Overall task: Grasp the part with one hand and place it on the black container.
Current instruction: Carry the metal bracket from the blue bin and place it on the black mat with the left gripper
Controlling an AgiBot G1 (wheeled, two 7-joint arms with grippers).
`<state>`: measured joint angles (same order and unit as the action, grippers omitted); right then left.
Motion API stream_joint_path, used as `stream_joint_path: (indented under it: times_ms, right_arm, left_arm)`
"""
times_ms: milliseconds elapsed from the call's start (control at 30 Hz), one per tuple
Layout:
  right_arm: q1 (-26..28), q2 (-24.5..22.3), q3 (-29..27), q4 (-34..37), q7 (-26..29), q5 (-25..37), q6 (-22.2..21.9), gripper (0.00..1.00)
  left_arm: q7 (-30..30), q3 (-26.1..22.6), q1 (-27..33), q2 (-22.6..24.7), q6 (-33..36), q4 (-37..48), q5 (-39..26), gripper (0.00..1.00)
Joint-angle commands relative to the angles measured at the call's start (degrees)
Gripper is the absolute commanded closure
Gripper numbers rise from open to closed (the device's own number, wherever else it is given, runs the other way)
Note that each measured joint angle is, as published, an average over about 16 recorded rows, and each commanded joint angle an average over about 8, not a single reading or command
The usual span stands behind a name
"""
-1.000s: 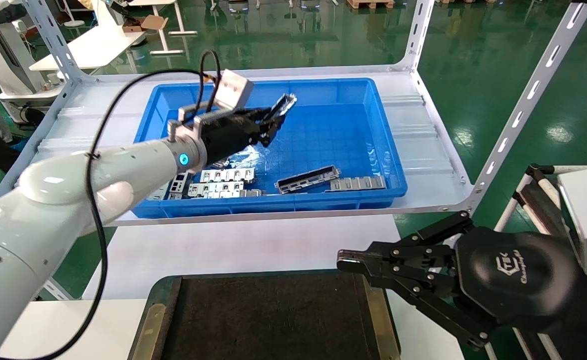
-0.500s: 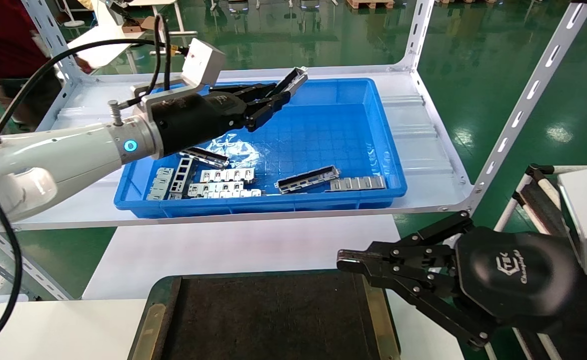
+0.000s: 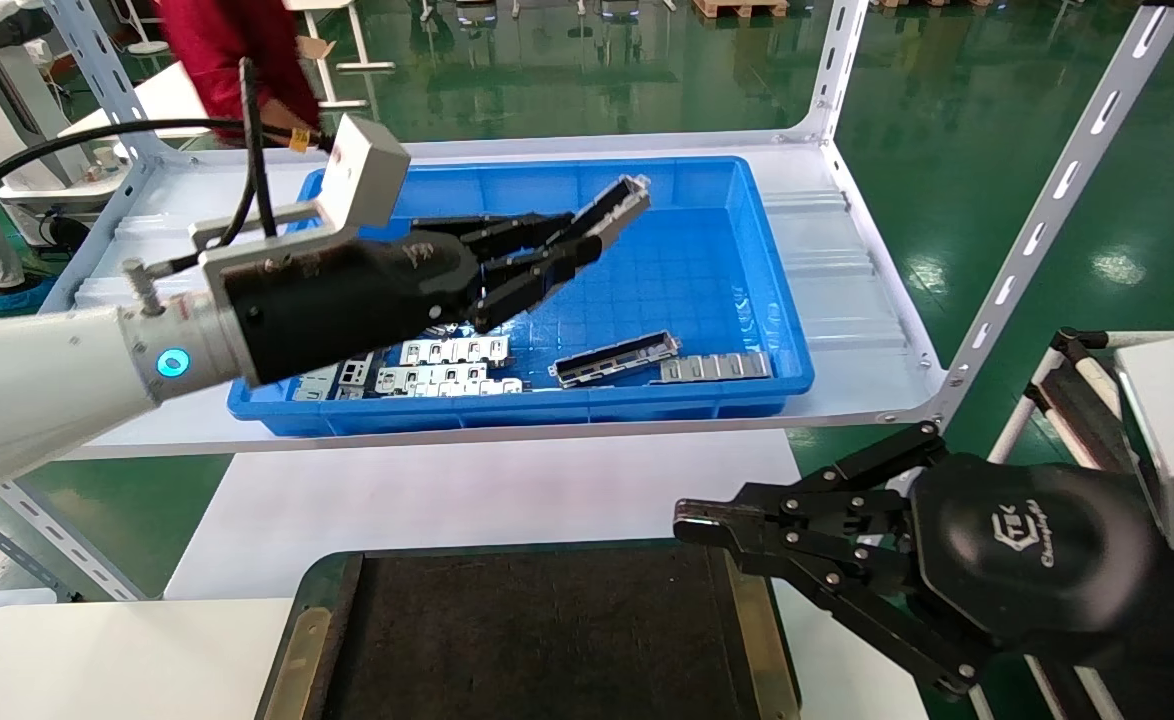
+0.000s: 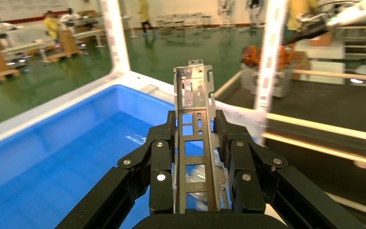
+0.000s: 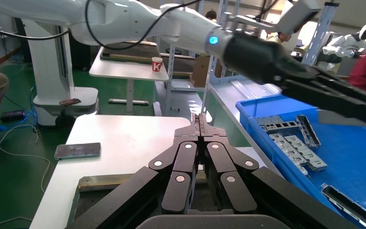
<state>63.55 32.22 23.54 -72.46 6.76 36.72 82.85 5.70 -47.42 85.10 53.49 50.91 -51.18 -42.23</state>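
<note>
My left gripper (image 3: pixel 575 248) is shut on the part (image 3: pixel 620 202), a narrow grey metal channel bar. It holds the bar in the air above the blue bin (image 3: pixel 547 402), with the bar's far end sticking out past the fingertips. In the left wrist view the part (image 4: pixel 194 93) lies lengthwise between the two pads of my left gripper (image 4: pixel 194 128). The black container (image 3: pixel 537 640) lies at the near edge, below and nearer than the bin. My right gripper (image 3: pixel 692 522) is shut and empty beside the container's right rim; in its own view (image 5: pixel 199 125) the fingertips meet.
A second channel bar (image 3: pixel 614 358) and flat silvery slotted strips (image 3: pixel 452 352) lie on the bin floor. The bin stands on a white shelf with slotted metal posts (image 3: pixel 1047 210). A white table (image 3: pixel 467 495) lies between shelf and container. A person in red (image 3: pixel 237 50) stands behind.
My left gripper has lifted the part out of the bin and swung it right and nearer to me. The right arm has not moved. A person in red has walked in behind the shelf.
</note>
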Motion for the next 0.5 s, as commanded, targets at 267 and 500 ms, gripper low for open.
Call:
stream_joint_path:
  times_ms: [267, 500]
  right_arm:
    - [0.0, 0.0, 0.0, 0.0, 0.0, 0.0, 0.0, 1.0]
    - [0.0, 0.0, 0.0, 0.0, 0.0, 0.0, 0.0, 1.0]
  left_arm:
    - [4.8, 0.0, -7.4, -8.3, -3.7, -17.8, 1.7, 1.0]
    - [5.4, -1.5, -14.1, -12.4, -5.6, -25.9, 1.8, 1.0]
